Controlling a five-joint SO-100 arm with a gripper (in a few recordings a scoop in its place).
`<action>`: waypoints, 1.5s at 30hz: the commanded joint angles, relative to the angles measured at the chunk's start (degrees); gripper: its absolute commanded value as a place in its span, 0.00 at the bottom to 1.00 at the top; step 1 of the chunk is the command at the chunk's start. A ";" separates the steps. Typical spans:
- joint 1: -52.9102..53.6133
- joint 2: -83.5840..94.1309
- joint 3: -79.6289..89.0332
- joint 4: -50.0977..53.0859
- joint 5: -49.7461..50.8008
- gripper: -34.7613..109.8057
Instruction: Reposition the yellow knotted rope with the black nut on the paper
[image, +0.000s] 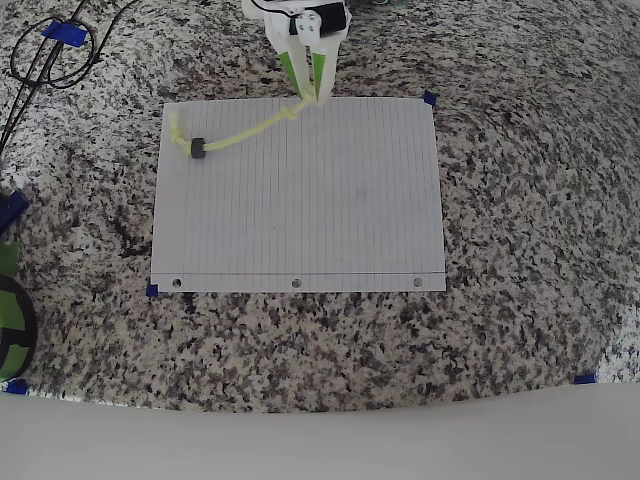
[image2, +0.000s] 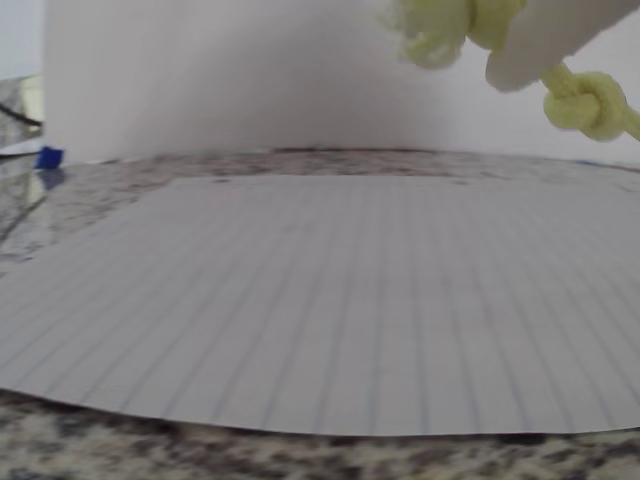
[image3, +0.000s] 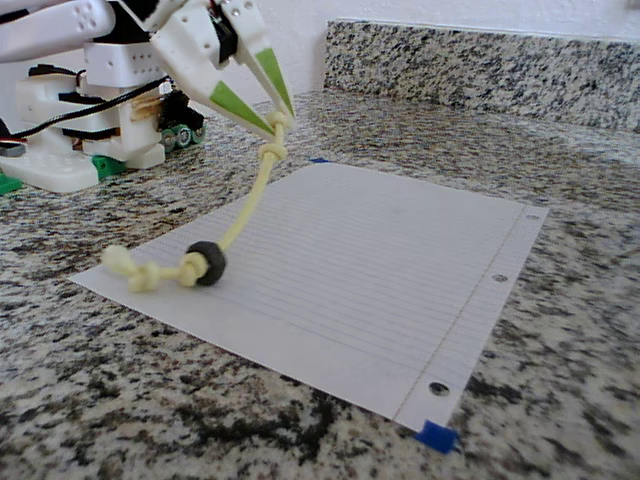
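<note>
Pale yellow-green cord, the yellow knotted rope (image3: 245, 205), is hanging by one end from the tool (image3: 279, 119), whose white fingers with green pads are pinched closed on the cord just above its upper knot. From the tool's tips the rope is slanting down and away to the large white lined paper sheet (image3: 370, 270), where its far end is lying flat on the paper near the sheet's corner, well apart from the tool. The small black ring-shaped nut (image3: 207, 263) is sitting on the cord at that low end, resting on the paper, with the far knot just beyond it on the side away from the tool.

In the overhead view the tool (image: 311, 97) is hovering over the sheet's (image: 300, 200) unpunched long edge, the rope (image: 245, 132) trailing off toward the nut (image: 197, 150). In the wrist view a knot of the rope (image2: 587, 104) is showing beside a white fingertip (image2: 535, 50), the paper (image2: 320, 310) spreading below on the speckled granite desk (image3: 560, 330)
</note>
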 joint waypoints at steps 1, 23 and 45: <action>-3.69 -0.97 0.44 -0.26 4.39 0.24; -9.93 0.88 3.43 -2.55 7.21 0.69; 19.34 -10.81 -4.75 -8.53 -18.37 0.60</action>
